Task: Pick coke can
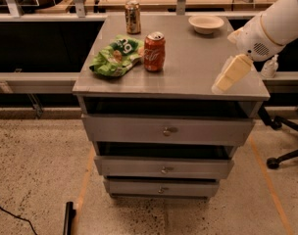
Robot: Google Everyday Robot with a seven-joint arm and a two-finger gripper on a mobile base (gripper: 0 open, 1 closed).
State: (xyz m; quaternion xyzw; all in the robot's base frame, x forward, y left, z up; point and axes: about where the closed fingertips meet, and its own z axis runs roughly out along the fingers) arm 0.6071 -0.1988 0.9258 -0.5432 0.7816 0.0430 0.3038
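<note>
The coke can [154, 52] is red with white script and a silver top. It stands upright near the middle of the grey cabinet top [193, 67], touching or almost touching a green chip bag [115, 57] on its left. My gripper [226, 80] hangs from the white arm [271, 26] over the cabinet top's front right corner. It is well to the right of the can, a little nearer the front, and it holds nothing that I can see.
A slimmer gold-brown can [133, 17] stands at the back left of the top. A white bowl [206, 24] sits at the back right. Three drawers [168, 130] are below. An office chair base [286, 153] is on the floor at the right.
</note>
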